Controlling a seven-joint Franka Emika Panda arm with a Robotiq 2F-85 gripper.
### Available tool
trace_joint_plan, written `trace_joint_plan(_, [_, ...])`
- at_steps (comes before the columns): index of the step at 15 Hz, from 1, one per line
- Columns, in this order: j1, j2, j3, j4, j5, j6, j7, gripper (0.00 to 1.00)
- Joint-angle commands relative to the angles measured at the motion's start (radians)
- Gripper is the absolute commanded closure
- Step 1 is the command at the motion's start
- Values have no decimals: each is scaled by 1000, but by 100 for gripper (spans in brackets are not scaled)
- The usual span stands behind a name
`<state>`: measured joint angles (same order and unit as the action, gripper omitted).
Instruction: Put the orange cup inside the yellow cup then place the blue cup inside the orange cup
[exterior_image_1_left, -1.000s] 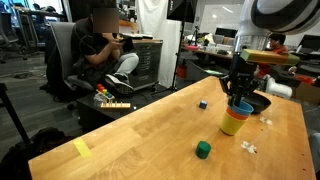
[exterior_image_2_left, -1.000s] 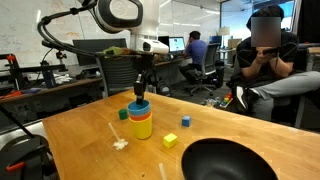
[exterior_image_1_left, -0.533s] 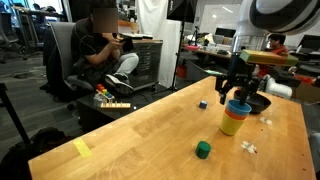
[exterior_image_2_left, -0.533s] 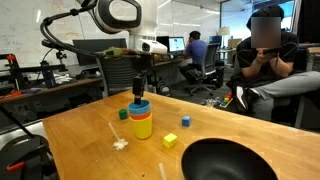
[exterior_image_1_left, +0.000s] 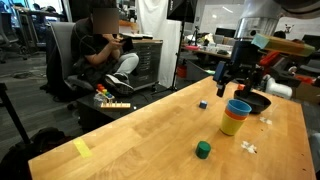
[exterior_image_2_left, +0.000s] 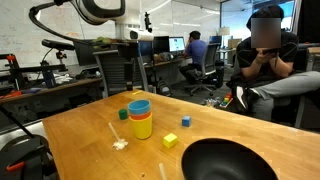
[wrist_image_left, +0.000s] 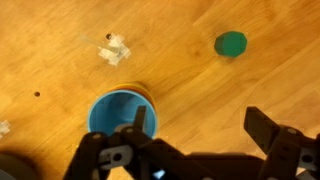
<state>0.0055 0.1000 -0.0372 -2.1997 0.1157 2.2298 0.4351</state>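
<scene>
The three cups stand nested in one stack on the wooden table. The blue cup (exterior_image_2_left: 139, 106) is on top, and only a thin band of the orange cup (exterior_image_2_left: 140, 115) shows between it and the yellow cup (exterior_image_2_left: 141, 127) at the bottom. In an exterior view my gripper (exterior_image_1_left: 238, 78) hangs open a short way above the blue cup (exterior_image_1_left: 238, 106) and holds nothing. In the wrist view the blue cup (wrist_image_left: 120, 112) lies under my left finger (wrist_image_left: 145, 120), off to one side of the open gripper (wrist_image_left: 203, 125), with bare wood between the fingers.
A large dark bowl (exterior_image_2_left: 225, 160) sits near the stack. A green block (wrist_image_left: 231, 43), a yellow block (exterior_image_2_left: 170, 141), a small blue block (exterior_image_1_left: 202, 103) and white scraps (wrist_image_left: 115, 48) lie on the table. A person (exterior_image_1_left: 105, 45) sits beyond the table edge.
The gripper was shut on the blue cup in the stack. It has opened and risen clear, leaving the blue cup nested.
</scene>
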Motion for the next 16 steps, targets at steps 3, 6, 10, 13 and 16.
trace_joint_plan(3, [52, -187, 73, -154, -27, 2, -153, 0])
trace_joint_plan(6, [77, -269, 107, -220, -17, 1, -247, 0])
trace_joint_plan(10, [101, -368, 127, -299, 9, -19, -328, 0])
trace_joint_plan(13, [94, -323, 130, -272, -11, -9, -296, 0])
trace_joint_plan(16, [94, -339, 130, -285, -11, -9, -303, 0])
